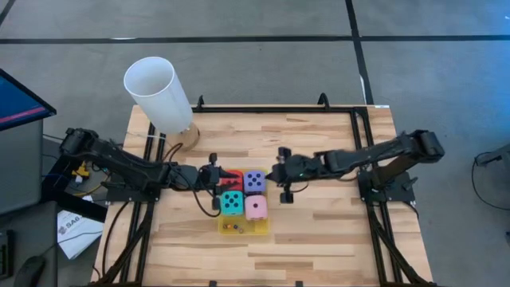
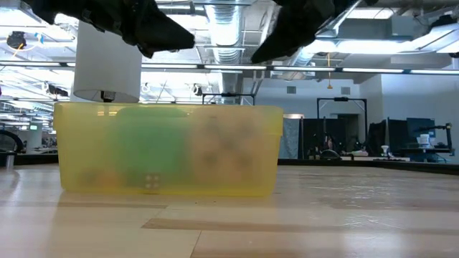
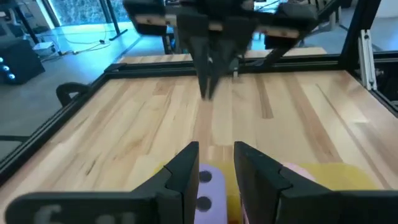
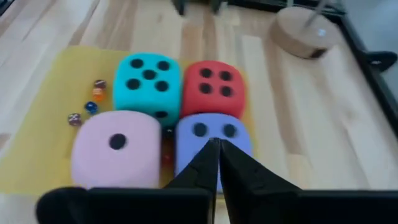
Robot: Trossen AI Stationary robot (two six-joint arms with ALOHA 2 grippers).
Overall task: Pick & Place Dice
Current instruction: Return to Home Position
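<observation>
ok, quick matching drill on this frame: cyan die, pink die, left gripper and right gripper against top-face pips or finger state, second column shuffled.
Column A
1. cyan die
2. pink die
3. left gripper
4. right gripper

Column B
a. fingers shut, just off the yellow tray on its right side
b. one pip up
c. fingers open, at the tray's left side
d. five pips up

Pairs: 1-d, 2-b, 3-c, 4-a
</observation>
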